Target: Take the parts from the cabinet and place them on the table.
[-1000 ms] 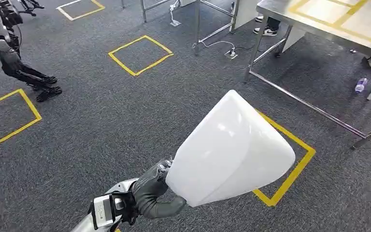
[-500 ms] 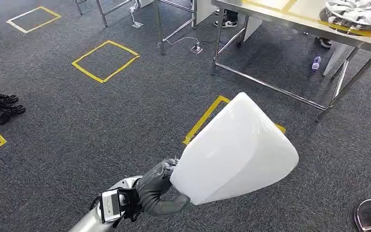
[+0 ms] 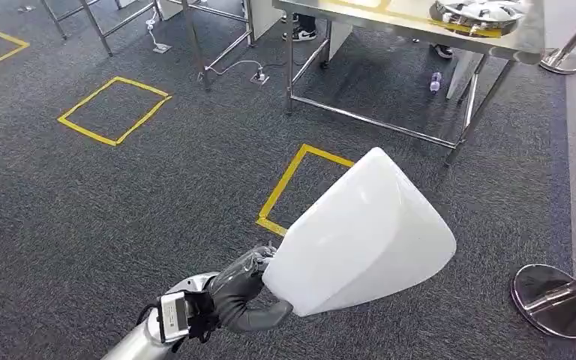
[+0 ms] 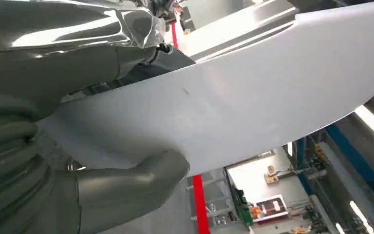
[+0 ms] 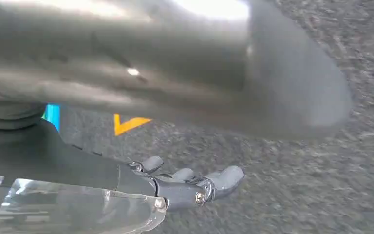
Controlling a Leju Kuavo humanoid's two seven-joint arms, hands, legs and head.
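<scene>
A large white smooth part [image 3: 360, 240], rounded and wedge-like, is held up in front of me by my left hand [image 3: 244, 296], which grips its lower edge. In the left wrist view the thumb [image 4: 126, 190] presses under the white part [image 4: 253, 92]. My right hand [image 5: 185, 183] hangs over the grey carpet with its fingers stretched out and nothing in them. The steel table [image 3: 390, 31] stands ahead at the upper right, with silvery round parts [image 3: 472, 11] lying on it inside yellow tape.
Yellow tape squares [image 3: 112, 109] mark the grey carpet, one [image 3: 292, 184] just ahead of the table. Stanchion bases stand at the lower right [image 3: 555, 300] and upper right [image 3: 562, 60]. A bottle [image 3: 436, 81] and a person's shoes [image 3: 300, 34] lie under the table.
The camera has turned: the table and floor markings have slid left across the picture, and a stanchion base has come in at the lower right. The white part stays in my left hand.
</scene>
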